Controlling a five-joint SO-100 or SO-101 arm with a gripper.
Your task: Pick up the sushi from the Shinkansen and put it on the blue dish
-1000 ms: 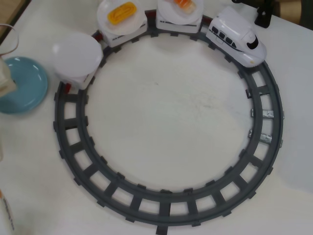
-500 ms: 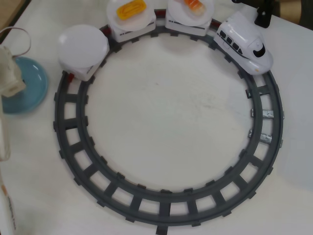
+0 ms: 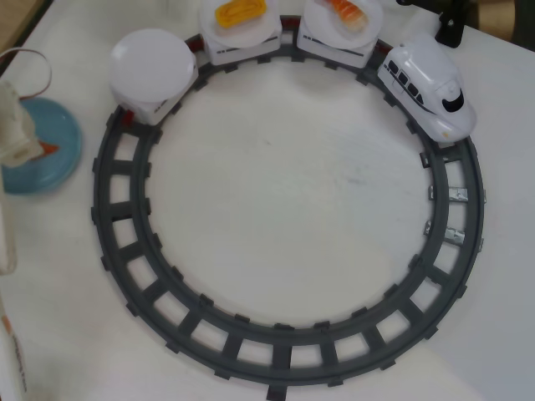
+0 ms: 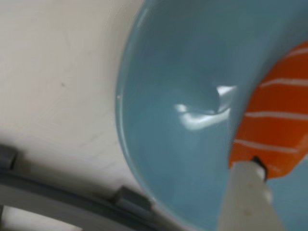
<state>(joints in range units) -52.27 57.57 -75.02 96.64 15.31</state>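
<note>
At nine o'clock overhead, the sushi (image 4: 276, 113) was seen over the blue dish (image 3: 58, 134), touched by a gripper (image 3: 18, 138) finger (image 4: 243, 202); finger spacing could not be told. The Shinkansen (image 3: 426, 90) sat at two o'clock.

table inside track (image 3: 284, 209): clear | blue dish (image 3: 58, 134): gripper (image 3: 38, 150) overhead

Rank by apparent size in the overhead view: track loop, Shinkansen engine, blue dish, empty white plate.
1. track loop, by far the largest.
2. Shinkansen engine, blue dish and empty white plate: all look close in size, so no firm ranking. The gripper covers part of the dish, which hides its full extent.
</note>
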